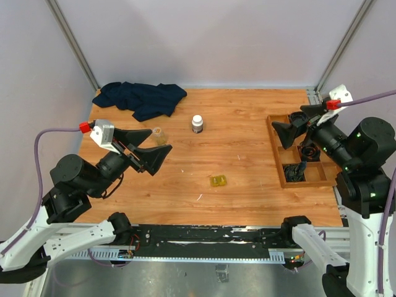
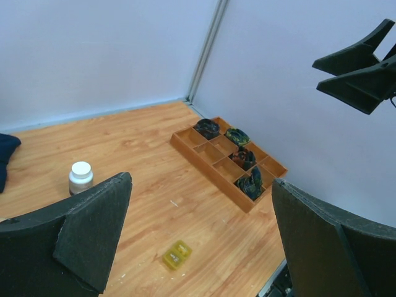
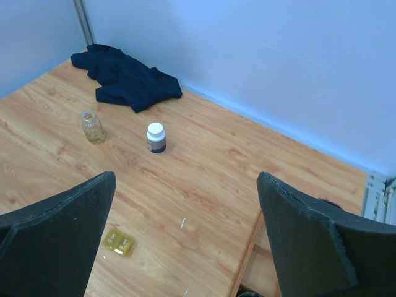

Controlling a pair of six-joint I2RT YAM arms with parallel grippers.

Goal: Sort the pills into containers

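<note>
Left pincer [image 1: 161, 140] raised, apart from vial [image 3: 93, 126]

**Bystanders on the wooden table**

A small white-capped bottle [image 1: 197, 124] stands upright toward the far middle of the wood-grain table [image 1: 241, 154]. A crumpled dark blue cloth [image 1: 141, 98] lies at the far left, well apart from the bottle. Along the right edge sits a brown wooden compartment tray [image 1: 276, 154]. Several of its sections hold dark bundled items [image 1: 295, 172] too small to identify.

Wooden table [image 1: 247, 154], pale lilac walls [image 1: 204, 37]
</note>
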